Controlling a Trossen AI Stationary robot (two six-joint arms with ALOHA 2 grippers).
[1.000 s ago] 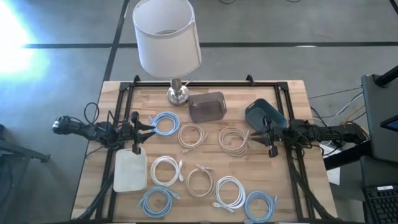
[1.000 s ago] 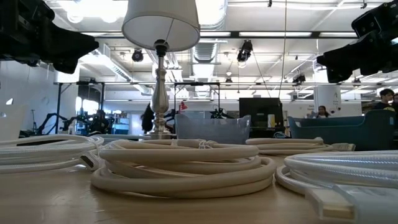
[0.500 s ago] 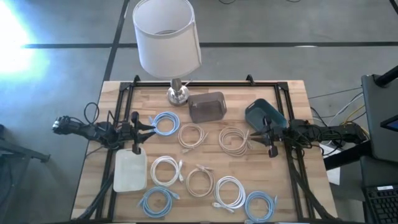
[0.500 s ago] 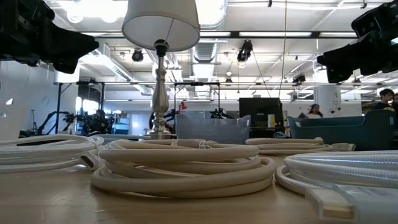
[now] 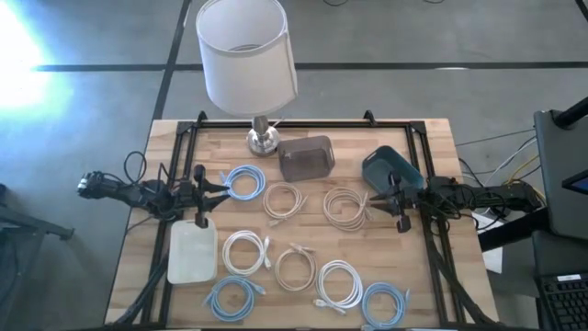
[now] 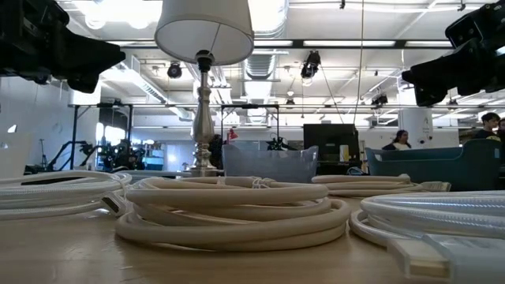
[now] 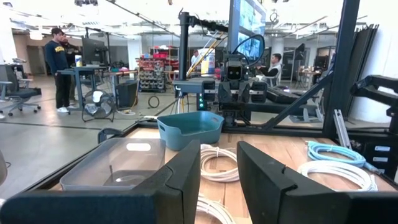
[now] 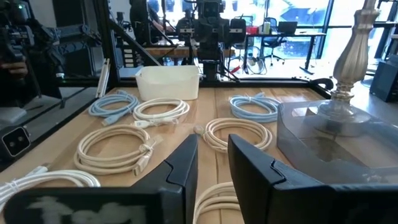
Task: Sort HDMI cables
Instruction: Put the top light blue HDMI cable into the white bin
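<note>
High view: HDMI cables (image 5: 295, 268) lie coiled between the left gripper (image 5: 204, 188) and right gripper (image 5: 393, 204), both parted, empty.

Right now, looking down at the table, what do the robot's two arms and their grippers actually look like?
Both are slim, dark, jointed arms with thin black wires looping along them. The left gripper and the right gripper each end in two flat, dark, blunt fingers, seen close up in the wrist views. Whitish lettering shows on the right gripper.
</note>
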